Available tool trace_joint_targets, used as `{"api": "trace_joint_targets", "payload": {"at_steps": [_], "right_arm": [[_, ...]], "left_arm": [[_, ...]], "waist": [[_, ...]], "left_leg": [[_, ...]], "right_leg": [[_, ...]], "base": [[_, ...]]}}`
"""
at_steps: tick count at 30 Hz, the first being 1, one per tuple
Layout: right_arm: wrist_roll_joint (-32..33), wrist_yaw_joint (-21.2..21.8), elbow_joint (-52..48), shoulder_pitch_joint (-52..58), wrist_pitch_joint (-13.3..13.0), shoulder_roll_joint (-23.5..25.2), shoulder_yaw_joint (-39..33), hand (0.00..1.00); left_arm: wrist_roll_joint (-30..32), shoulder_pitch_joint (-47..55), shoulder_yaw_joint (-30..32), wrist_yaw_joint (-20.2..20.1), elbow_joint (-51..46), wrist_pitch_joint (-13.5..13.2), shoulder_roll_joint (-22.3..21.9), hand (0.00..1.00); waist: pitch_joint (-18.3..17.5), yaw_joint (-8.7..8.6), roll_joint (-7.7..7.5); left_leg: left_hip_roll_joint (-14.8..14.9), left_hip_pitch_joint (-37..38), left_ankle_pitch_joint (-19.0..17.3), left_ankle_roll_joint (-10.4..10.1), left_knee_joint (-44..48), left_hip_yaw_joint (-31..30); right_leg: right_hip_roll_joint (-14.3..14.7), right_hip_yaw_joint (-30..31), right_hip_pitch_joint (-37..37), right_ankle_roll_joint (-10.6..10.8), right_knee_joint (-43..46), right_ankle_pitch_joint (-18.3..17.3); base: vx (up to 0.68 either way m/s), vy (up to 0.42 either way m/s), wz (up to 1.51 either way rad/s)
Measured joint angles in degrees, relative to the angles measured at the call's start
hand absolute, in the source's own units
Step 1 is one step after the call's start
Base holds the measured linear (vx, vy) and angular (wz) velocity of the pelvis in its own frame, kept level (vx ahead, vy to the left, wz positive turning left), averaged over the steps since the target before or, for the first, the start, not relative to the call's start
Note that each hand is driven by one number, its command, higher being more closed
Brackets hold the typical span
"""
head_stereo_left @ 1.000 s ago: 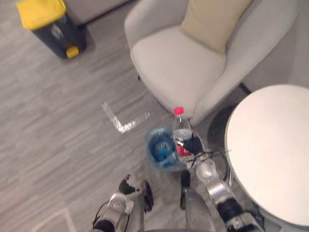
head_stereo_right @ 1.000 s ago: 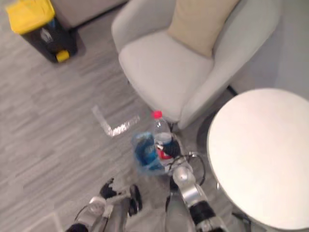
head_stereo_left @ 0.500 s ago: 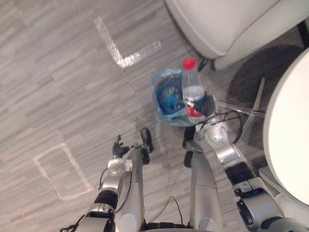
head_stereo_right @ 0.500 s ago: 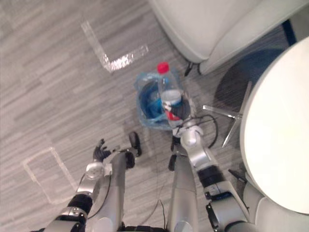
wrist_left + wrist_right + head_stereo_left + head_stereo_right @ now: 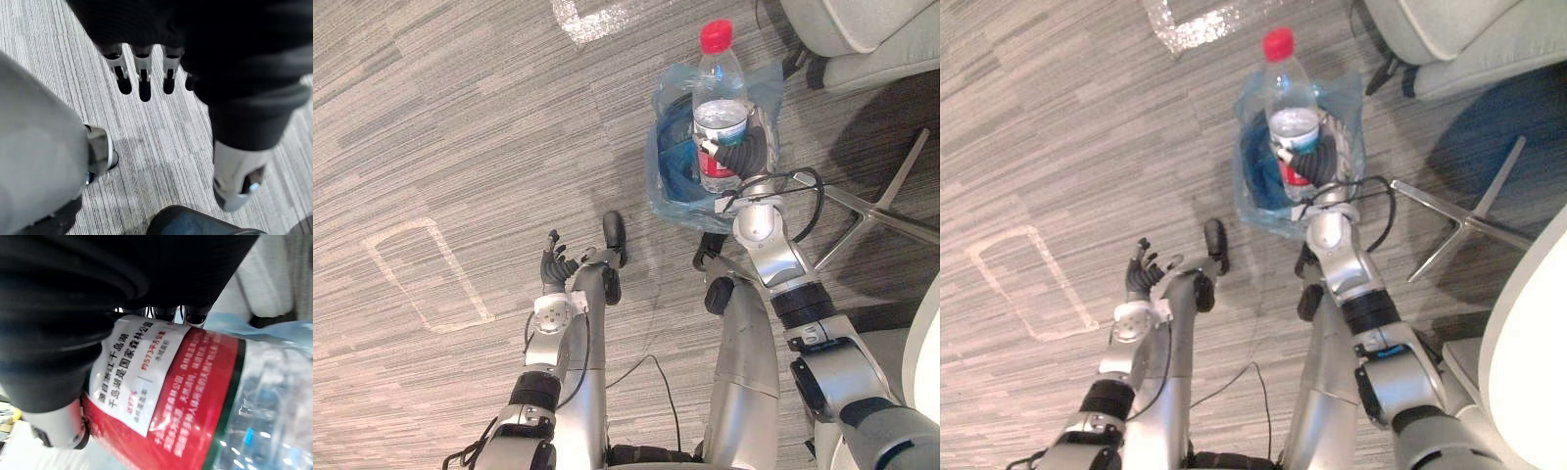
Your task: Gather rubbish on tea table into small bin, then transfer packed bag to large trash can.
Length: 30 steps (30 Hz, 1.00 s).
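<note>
My right hand (image 5: pixel 741 157) is shut on a clear plastic water bottle (image 5: pixel 719 106) with a red cap and a red-and-white label (image 5: pixel 166 396), held upright over the small bin (image 5: pixel 675 166). The bin stands on the grey floor and is lined with a blue plastic bag (image 5: pixel 1255 162). The bottle's base is level with the bag's rim. My left hand (image 5: pixel 555 266) hangs low at my left side with its fingers (image 5: pixel 141 81) straight and nothing in it.
A light grey armchair (image 5: pixel 862 29) stands beyond the bin at the upper right. The chrome legs of the table base (image 5: pixel 891 201) spread on the floor right of the bin. The round white table top's edge (image 5: pixel 1528 333) shows at the right. White tape marks (image 5: pixel 421 274) lie on the floor.
The camera has tilted further down, so the whole scene has shifted. The bottle stays in my right hand over the bin. My left hand remains low at my side.
</note>
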Motion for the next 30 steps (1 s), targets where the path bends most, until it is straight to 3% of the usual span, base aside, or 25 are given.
{"api": "trace_joint_targets", "payload": {"at_steps": [14, 19, 22, 26, 30], "right_arm": [[-2.61, -0.66, 1.79, 3.59, 0.42, 6.64, -1.76, 0.0], [-8.18, -0.65, -0.32, 4.54, 0.43, 6.5, -0.14, 0.0], [-12.11, -0.52, -0.55, 6.58, 0.32, 6.63, 2.77, 0.0], [-15.77, -0.33, 0.27, 7.99, 0.38, 6.71, 5.42, 0.0], [-18.36, 0.22, 6.29, 6.0, 0.58, 7.09, 8.39, 0.0]], "left_arm": [[0.13, -1.93, -0.62, 0.03, 2.24, -0.11, -0.32, 0.0], [0.34, -2.15, -0.79, 0.0, 3.93, 0.01, -0.29, 0.0], [0.6, -1.84, -1.14, 0.01, 5.45, -0.04, -0.15, 0.0], [0.62, -1.87, -1.41, 0.02, 5.86, -0.13, -0.13, 0.0], [0.61, -1.98, -1.43, 0.28, 6.87, -0.13, 0.22, 0.0]], "waist": [[-0.87, -1.53, -0.99], [-1.05, -1.47, -1.28], [-4.51, -1.41, -1.87], [-5.68, -1.4, -2.81], [-5.83, -1.23, -3.02]], "left_leg": [[0.37, -0.67, 1.27, -0.79, -1.28, -0.46], [0.76, 0.47, 1.51, -0.88, -1.57, -0.21], [1.75, 0.51, 0.83, -0.89, -2.18, 0.89], [2.9, 1.5, 2.05, -0.67, -3.8, 2.53], [2.87, 1.48, 2.99, -0.84, -4.96, 2.6]], "right_leg": [[0.42, -0.39, -1.15, -0.47, 0.2, -0.15], [0.71, -0.36, -0.22, -1.11, -0.07, 0.27], [0.97, -0.65, -0.08, -1.38, -1.11, 0.48], [0.97, -1.35, 0.92, -1.49, -2.21, 0.61], [0.93, -1.85, 0.98, -1.69, -2.93, 0.77]], "base": [[0.01, -0.006, 0.02], [-0.02, -0.01, -0.03], [-0.01, -0.004, -0.04], [-0.01, -0.017, 0.09], [0.0, -0.006, 0.06]]}}
